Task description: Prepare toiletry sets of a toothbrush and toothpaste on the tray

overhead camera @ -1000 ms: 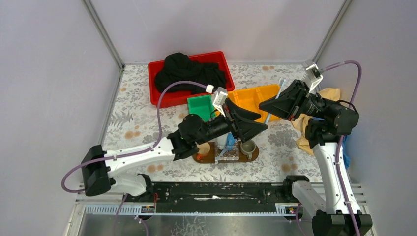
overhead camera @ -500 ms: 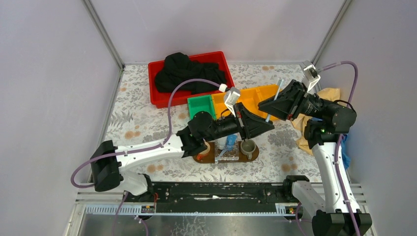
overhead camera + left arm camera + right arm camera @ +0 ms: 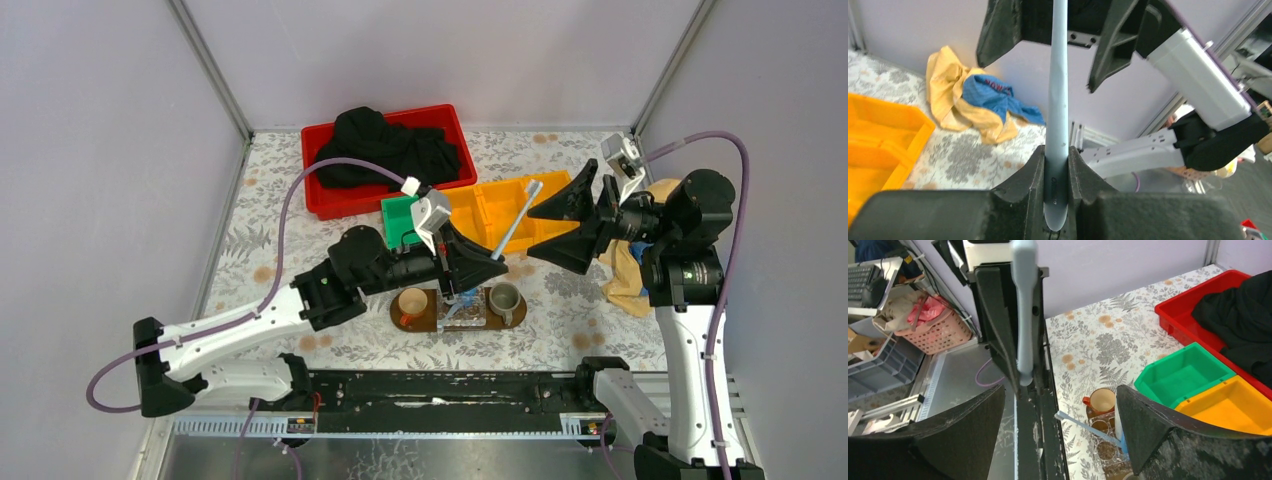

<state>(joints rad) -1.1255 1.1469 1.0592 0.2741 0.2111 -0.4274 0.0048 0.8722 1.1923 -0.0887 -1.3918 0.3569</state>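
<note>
A pale toothbrush (image 3: 517,220) slants up over the yellow bins, and my left gripper (image 3: 495,262) is shut on its lower end. In the left wrist view the handle (image 3: 1058,100) is pinched between the jaws of the left gripper (image 3: 1055,152). My right gripper (image 3: 548,226) stands open just to the right of the brush's upper part without touching it; its fingers are clear of the stick in the right wrist view (image 3: 1024,315). On the dark-brown tray (image 3: 403,322), a clear box (image 3: 462,314) holds a second toothbrush (image 3: 1088,427) and a blue toothpaste (image 3: 468,296).
An orange mug (image 3: 412,302) and a grey mug (image 3: 505,297) stand on the tray. Behind it are a green bin (image 3: 403,215), yellow bins (image 3: 495,200) and a red bin (image 3: 330,200) holding black cloth. Yellow cloth (image 3: 625,272) lies at the right.
My right gripper opened and let go of the toothbrush. My left gripper closed on it and drew back left with it, tilting it.
</note>
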